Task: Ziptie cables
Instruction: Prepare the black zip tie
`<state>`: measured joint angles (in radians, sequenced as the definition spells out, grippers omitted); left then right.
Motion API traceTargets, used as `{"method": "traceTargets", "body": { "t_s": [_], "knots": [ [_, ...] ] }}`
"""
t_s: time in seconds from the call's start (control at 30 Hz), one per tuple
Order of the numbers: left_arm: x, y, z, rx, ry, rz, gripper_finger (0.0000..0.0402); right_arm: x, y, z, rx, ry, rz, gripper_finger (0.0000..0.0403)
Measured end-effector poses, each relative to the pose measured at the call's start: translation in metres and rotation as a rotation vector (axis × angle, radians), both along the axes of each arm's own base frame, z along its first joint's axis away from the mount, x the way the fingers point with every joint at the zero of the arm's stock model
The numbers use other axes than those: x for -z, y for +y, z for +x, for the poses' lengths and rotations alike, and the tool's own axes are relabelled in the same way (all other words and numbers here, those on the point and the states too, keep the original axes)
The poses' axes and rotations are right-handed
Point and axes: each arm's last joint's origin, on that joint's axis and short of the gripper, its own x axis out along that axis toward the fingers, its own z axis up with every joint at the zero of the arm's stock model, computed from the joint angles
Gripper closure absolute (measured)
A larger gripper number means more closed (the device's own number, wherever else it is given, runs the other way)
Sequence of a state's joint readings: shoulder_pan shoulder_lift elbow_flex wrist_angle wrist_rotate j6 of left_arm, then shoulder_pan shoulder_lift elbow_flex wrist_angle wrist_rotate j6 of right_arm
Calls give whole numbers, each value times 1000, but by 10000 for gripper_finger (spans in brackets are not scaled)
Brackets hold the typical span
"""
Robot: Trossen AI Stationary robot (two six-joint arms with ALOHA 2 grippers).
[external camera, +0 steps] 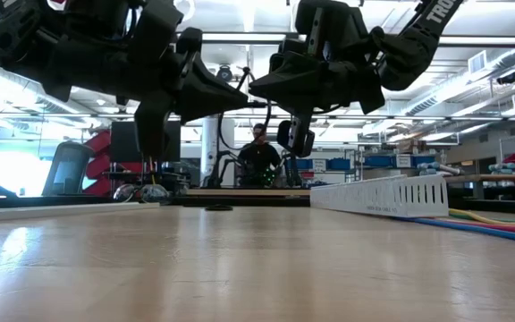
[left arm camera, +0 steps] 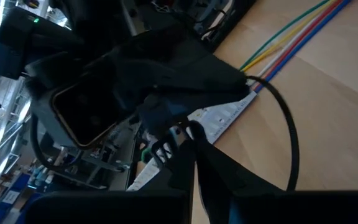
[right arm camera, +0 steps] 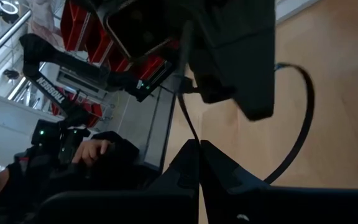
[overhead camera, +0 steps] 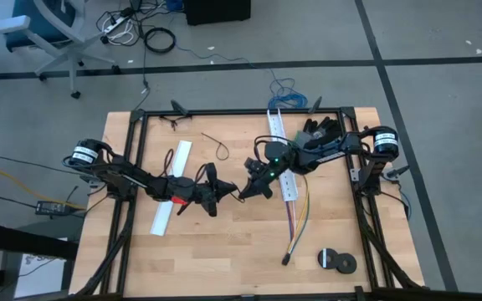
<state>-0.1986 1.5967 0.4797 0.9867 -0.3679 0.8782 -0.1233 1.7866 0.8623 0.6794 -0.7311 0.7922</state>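
Observation:
Above the middle of the table my left gripper (overhead camera: 227, 194) and my right gripper (overhead camera: 245, 191) meet tip to tip, both shut on one black ziptie (left arm camera: 294, 143). The ziptie bows out in a wide loop (right arm camera: 309, 99) beside the fingers, clear of the wood. The cables (overhead camera: 298, 213), coloured wires joined at a dark end, lie flat on the table right of the grippers, beside a white slotted channel (overhead camera: 281, 155). The loop does not go around the cables. A second ziptie (overhead camera: 216, 146) lies loose farther back. My left gripper pinches the ziptie between its two fingertips (left arm camera: 188, 134), coming in roughly level from the table's left. Which end it has is hidden by my right gripper close in front. The loop hangs free to one side. My right gripper pinches a straight stretch of the ziptie (right arm camera: 194, 134) at its fingertips, coming in roughly level from the table's right. From there the strip runs on into my left gripper. The rest curves away in the loop, off the table.
A white strip (overhead camera: 171, 199) lies under my left arm. Black tape rolls (overhead camera: 337, 261) sit near the front right. Black frame rails (overhead camera: 136, 167) run along the table's sides. A person (external camera: 259, 156) sits beyond the far edge. Bare wood lies at the near middle.

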Motion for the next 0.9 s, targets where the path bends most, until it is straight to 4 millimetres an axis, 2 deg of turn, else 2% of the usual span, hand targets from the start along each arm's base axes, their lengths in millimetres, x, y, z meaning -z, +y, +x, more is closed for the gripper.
{"method": "traceTargets", "body": {
  "t_s": [0.23,0.9],
  "knots": [
    [-1,0,0,-5,-22,-52,372,0,1,0,-3,0,1,403],
    [-2,0,0,-6,-26,-57,368,0,1,0,2,0,-2,403]
  ]
}}
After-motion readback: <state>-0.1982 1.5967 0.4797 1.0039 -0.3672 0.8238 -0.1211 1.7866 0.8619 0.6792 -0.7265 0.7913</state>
